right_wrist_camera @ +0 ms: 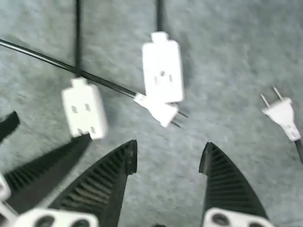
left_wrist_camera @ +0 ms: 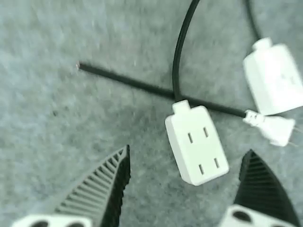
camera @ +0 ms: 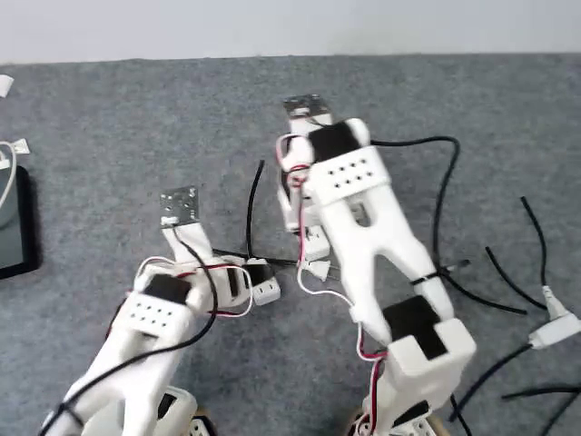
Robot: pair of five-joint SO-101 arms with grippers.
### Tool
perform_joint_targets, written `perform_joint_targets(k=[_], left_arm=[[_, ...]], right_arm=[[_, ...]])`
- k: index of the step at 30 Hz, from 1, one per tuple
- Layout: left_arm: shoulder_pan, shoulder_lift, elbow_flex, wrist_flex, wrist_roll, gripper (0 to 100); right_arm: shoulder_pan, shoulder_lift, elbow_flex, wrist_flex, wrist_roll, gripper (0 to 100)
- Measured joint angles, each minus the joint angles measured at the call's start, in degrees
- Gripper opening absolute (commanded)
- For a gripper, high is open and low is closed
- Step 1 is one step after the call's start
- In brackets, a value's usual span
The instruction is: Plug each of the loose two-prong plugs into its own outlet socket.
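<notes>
**Two-prong plugs and outlet sockets: handling notes and count**

Item 1: two-prong plug, white, on a black cord. Lies flat on the grey bench near its centre, against the end of one outlet socket, prongs not inserted. Judged light, with a rigid moulded body and smooth sides, so likely to skid on the felt-like surface. Prongs thin and liable to bend. Cord probably stiff enough to swing the plug round. Best hold: across the flat sides of the body, behind the prongs, never on prongs or cord.

Item 2: second plug, apart from both sockets, prongs free.

Item 3: second outlet socket, at about 7 o'clock of the first in the high view. Also judged light; probably needs steadying while a plug is pushed home.

Count: plugs, two; sockets, two; none of these mated. Also a further plug and socket at 4 o'clock of the bench; already mated.

Jaws of left gripper: wide, empty, second outlet socket between them. Jaws of right gripper: part open, empty, just short of the two-prong plug.
</notes>
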State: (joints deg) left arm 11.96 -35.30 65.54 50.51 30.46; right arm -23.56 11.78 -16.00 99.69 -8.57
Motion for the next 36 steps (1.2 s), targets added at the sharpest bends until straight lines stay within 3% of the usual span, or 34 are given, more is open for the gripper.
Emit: perform_joint_targets(k=[5, 10, 15, 21, 28, 36], left_arm=[[1.2, 15.2, -6.9, -0.4, 1.9, 35], [3.1, 24.9, -13.9, 0.6, 2.9, 35], [6.9, 26.2, -14.7, 1.0, 4.3, 33], [7.5, 31.3, -16.4, 1.0, 4.3, 21], [8.2, 41.1, -28.0, 7.9, 4.3, 22], [9.0, 43.5, -32.2, 10.1, 1.8, 2]], right_arm=[[7.6, -0.6, 9.0, -5.8, 3.8, 14.3], [13.6, -0.6, 14.8, -11.6, 7.8, 15.2], [16.9, -0.6, 20.9, -16.7, 10.9, 15.0], [20.4, -0.6, 25.4, -19.9, 13.6, 15.0], [21.0, -0.7, 25.6, -20.0, 14.3, 14.7], [21.1, -0.7, 25.6, -20.0, 14.4, 14.1]])
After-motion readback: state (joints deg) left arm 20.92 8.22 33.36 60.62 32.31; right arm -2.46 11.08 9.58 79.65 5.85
